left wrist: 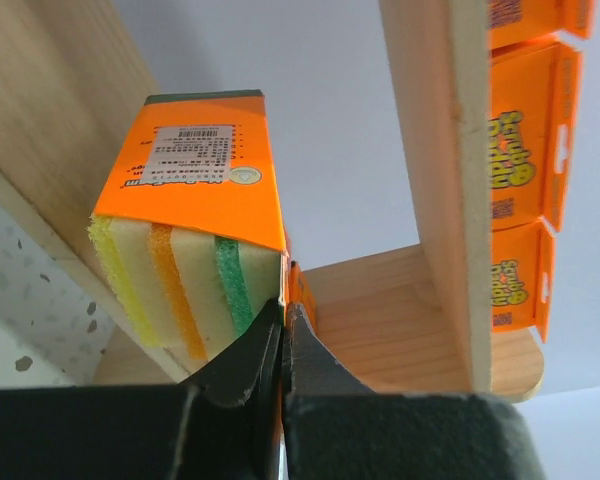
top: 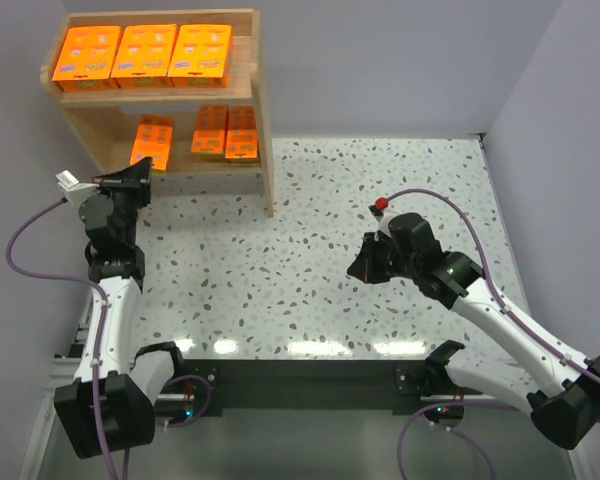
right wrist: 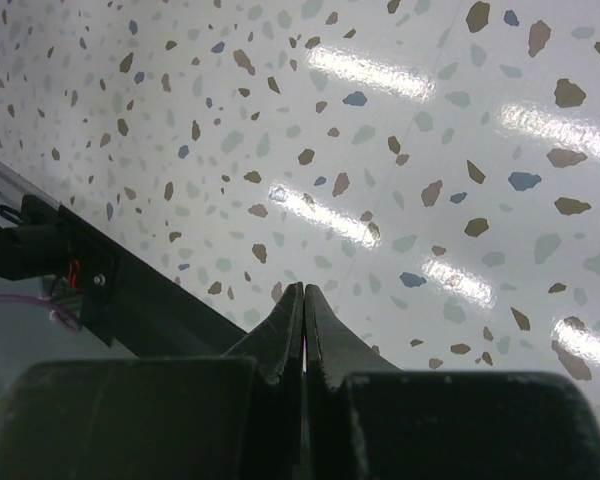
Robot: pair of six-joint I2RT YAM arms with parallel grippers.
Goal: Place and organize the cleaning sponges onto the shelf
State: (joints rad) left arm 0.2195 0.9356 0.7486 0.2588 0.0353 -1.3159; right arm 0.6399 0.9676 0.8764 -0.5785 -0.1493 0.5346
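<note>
The wooden shelf stands at the back left. Three orange cleaning sponge packs lie side by side on its top tier. Two more stand on the right of the lower tier. My left gripper is at the lower tier's left end, shut on the thin orange edge of the sixth pack. In the left wrist view, that pack stands between wooden boards with the gripper pinched on its edge. My right gripper is shut and empty over the table, as the right wrist view shows.
Speckled white table with walls at the left, back and right. The shelf's right side panel reaches out onto the table. Other packs show past a wooden board in the left wrist view. The table's dark front edge lies below the right gripper.
</note>
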